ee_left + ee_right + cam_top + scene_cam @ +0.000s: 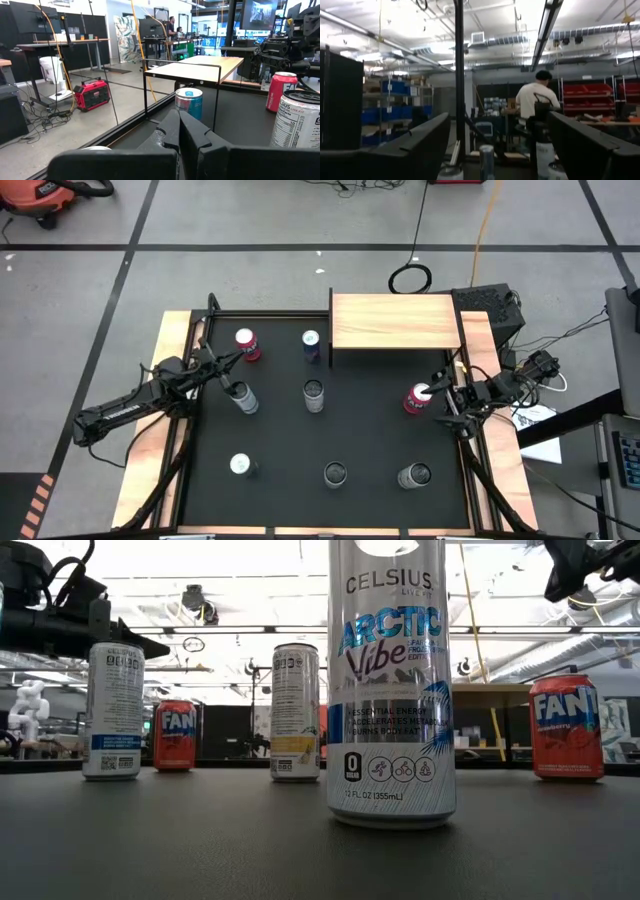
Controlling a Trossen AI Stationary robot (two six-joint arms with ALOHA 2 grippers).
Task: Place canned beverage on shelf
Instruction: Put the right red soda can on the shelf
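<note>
The shelf (395,320), a light wood platform on black legs, stands at the table's far right; its top (200,67) is bare. Several cans stand upright on the black mat, among them a red can (417,398) at the right and a red can (247,345) at the far left. My right gripper (440,398) hangs open just right of the right red can, tipped upward, its fingers (420,145) wide apart with nothing between them. My left gripper (236,359) is shut (179,131), level above the mat beside the far-left red can.
A blue can (311,346) stands just left of the shelf's legs. Silver cans stand mid-table (243,397) (313,395) and along the near edge (240,466) (335,474) (414,475). A tall Celsius can (392,680) fills the low view. A person (535,102) stands far off in the room.
</note>
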